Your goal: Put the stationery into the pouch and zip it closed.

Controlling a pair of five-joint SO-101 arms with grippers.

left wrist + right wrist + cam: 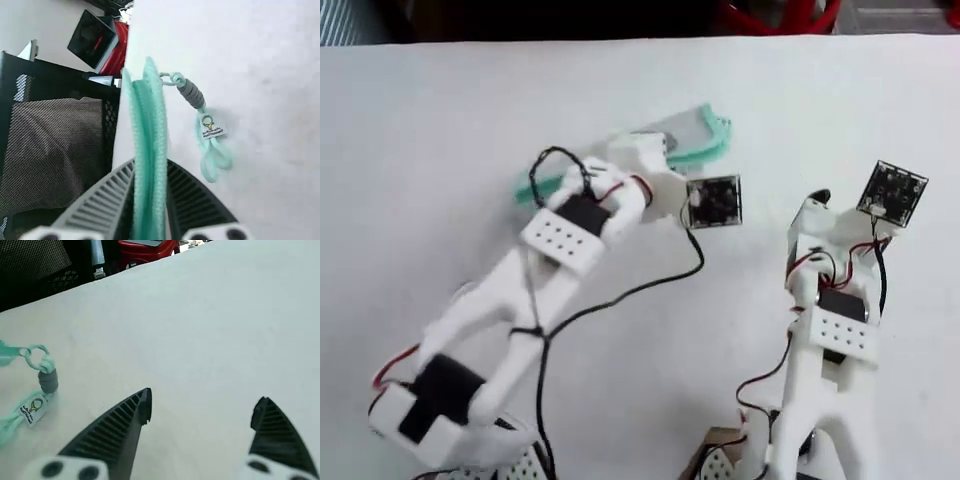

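Gripping the pouch [147, 125] by its teal mesh edge between the left fingers [107, 197], pinched flat from both sides. Holding the right fingers [122, 425] spread wide with nothing between them, low over bare bench [210, 315], just right of the zip pull [48, 381].

Probably at the zipping step. Cannot tell about stationery inside, nor how far along the zip already runs.

To do it well:
- Keep the left pinch firm, to brace the pouch against the tug.
- Bring the right fingers left onto the grey bead of the zip pull, or onto the strap [214, 157] just behind it.
- Close squarely there, not on the floppy loop end.
- Draw along the line of the zip, never across it, to avoid wrenching the mesh out of the left pinch.

From the left wrist: the pinch itself, the pull hanging at the pouch's end, and a black mesh chair [50, 135] beyond the bench edge. From the right wrist: the open gap between the fingers and the short reach to the pull. From above: the pouch [705, 135] at the far middle of the bench, partly under the left arm, with the right arm well apart on the right and the pinch hidden.
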